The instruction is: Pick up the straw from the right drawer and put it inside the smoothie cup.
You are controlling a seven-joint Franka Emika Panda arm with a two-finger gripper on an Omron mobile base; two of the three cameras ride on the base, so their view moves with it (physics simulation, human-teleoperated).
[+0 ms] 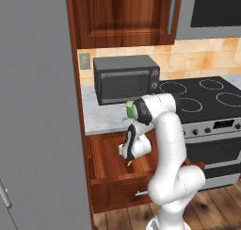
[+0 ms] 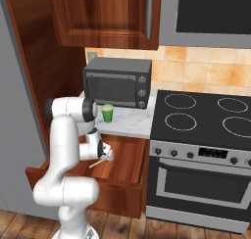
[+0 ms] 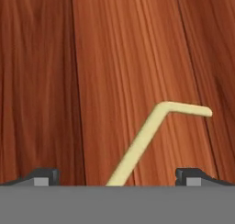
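The right drawer [image 1: 104,159] [image 2: 125,160] is pulled out below the counter, and its reddish wooden floor [image 3: 114,58] lies under my hand. A pale tan straw [image 3: 147,136] [image 2: 96,163] with a bent tip rests on that floor and runs between my fingertips. My gripper [image 3: 117,178] [image 1: 128,157] [image 2: 105,156] hangs low over the drawer, open, with its fingertips [image 3: 46,176] wide apart on either side of the straw. The green smoothie cup [image 2: 107,113] [image 1: 128,110] stands on the marble counter in front of the microwave, partly behind my arm in the left base view.
A dark microwave [image 1: 126,78] [image 2: 117,81] sits at the back of the counter. A black stove [image 1: 207,97] [image 2: 206,115] with an oven adjoins on the right. A tall grey panel [image 1: 37,106] stands to the left, and wooden cabinets [image 2: 108,17] hang above.
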